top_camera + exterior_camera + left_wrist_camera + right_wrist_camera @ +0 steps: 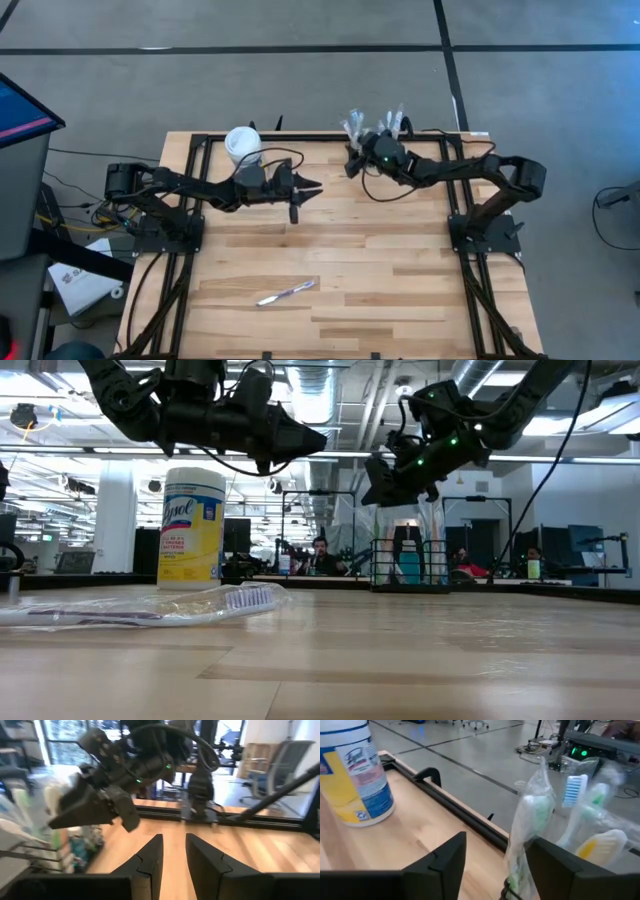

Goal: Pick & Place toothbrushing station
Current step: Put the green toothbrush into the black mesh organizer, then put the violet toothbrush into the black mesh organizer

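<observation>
The black wire-mesh caddy (pixel 410 565) stands on its base at the table's far edge. Several wrapped toothbrushes (pixel 352 124) stick up out of it. My right gripper (pixel 352 160) hangs above the caddy's near side. In the right wrist view it (pixel 495 845) is open, its fingers on either side of a wrapped toothbrush (pixel 530 815); I see no touch. My left gripper (pixel 312 187) is open and empty. It is above the table, left of the caddy, pointing toward the right arm.
A white round tub with a yellow label (pixel 242 143) stands at the far left, close behind my left arm. One wrapped toothbrush (pixel 285 293) lies flat on the wood near the front edge. People sit in the room beyond the table (pixel 320 550).
</observation>
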You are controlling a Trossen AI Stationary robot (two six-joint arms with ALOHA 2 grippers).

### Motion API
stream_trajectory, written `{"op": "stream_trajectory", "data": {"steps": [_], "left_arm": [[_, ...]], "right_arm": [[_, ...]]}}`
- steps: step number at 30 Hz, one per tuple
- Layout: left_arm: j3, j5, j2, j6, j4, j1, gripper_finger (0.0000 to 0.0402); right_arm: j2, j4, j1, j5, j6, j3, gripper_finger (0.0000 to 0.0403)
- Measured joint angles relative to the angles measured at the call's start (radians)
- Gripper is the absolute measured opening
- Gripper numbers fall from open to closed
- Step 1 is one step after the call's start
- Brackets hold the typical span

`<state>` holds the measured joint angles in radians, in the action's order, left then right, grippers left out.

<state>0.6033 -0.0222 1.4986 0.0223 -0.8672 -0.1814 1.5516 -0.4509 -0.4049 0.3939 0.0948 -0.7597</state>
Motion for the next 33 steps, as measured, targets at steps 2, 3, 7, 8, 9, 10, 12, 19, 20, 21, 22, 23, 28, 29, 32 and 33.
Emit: {"op": "stream_trajectory", "data": {"steps": [2, 3, 7, 8, 9, 10, 12, 19, 20, 21, 22, 23, 28, 29, 32, 33], "left_arm": [[0.0, -0.02, 0.0, 0.011, 0.015, 0.007, 0.0076], [0.0, -0.025, 0.0, 0.012, 0.023, 0.013, 0.0076], [0.0, -0.029, 0.0, 0.007, 0.022, 0.03, 0.0076], [0.0, -0.029, 0.0, -0.001, 0.022, 0.03, 0.0076], [0.0, -0.03, 0.0, -0.012, 0.022, 0.03, 0.0076], [0.0, -0.029, 0.0, -0.015, 0.021, 0.03, 0.0076], [0.0, -0.028, 0.0, -0.016, 0.022, 0.029, 0.0076], [0.0, -0.028, 0.0, -0.017, 0.022, 0.03, 0.0076], [0.0, -0.028, 0.0, -0.017, 0.021, 0.03, 0.0076], [0.0, -0.028, 0.0, -0.017, 0.022, 0.03, 0.0076], [0.0, -0.028, 0.0, -0.017, 0.022, 0.03, 0.0076], [0.0, -0.028, 0.0, -0.017, 0.022, 0.03, 0.0076], [0.0, -0.028, 0.0, -0.017, 0.022, 0.033, 0.0076], [0.0, -0.028, 0.0, -0.017, 0.022, 0.037, 0.0076], [0.0, -0.028, 0.0, -0.017, 0.022, 0.046, 0.0076], [0.0, -0.028, 0.0, -0.017, 0.022, 0.049, 0.0076]], "right_arm": [[-0.004, 0.018, -0.001, 0.0, 0.0, 0.0, 0.0197], [-0.008, 0.028, -0.001, 0.0, 0.0, 0.0, 0.0199], [-0.015, 0.002, -0.019, 0.033, -0.023, 0.0, 0.0199], [-0.015, 0.002, -0.027, 0.034, -0.022, 0.0, 0.0198], [-0.015, 0.003, -0.034, 0.033, -0.018, 0.0, 0.0196], [-0.015, 0.002, -0.039, 0.029, -0.017, 0.0, 0.0194], [-0.015, 0.002, -0.041, 0.028, -0.017, 0.0, 0.0191], [-0.032, -0.002, -0.034, 0.028, -0.05, -0.02, 0.0181], [-0.036, -0.002, -0.035, 0.029, -0.05, -0.027, 0.018], [-0.036, -0.006, -0.032, 0.03, -0.052, -0.036, 0.0179], [-0.036, -0.008, -0.028, 0.03, -0.062, -0.04, 0.0178], [-0.036, 0.0, -0.024, 0.03, -0.074, -0.042, 0.0177], [-0.036, -0.001, -0.007, 0.03, -0.092, -0.064, 0.0174], [-0.036, 0.002, -0.005, 0.032, -0.107, -0.068, 0.0173], [-0.036, 0.006, 0.001, 0.067, -0.141, -0.086, 0.017], [-0.038, 0.005, 0.002, 0.075, -0.145, -0.092, 0.0169]]}}
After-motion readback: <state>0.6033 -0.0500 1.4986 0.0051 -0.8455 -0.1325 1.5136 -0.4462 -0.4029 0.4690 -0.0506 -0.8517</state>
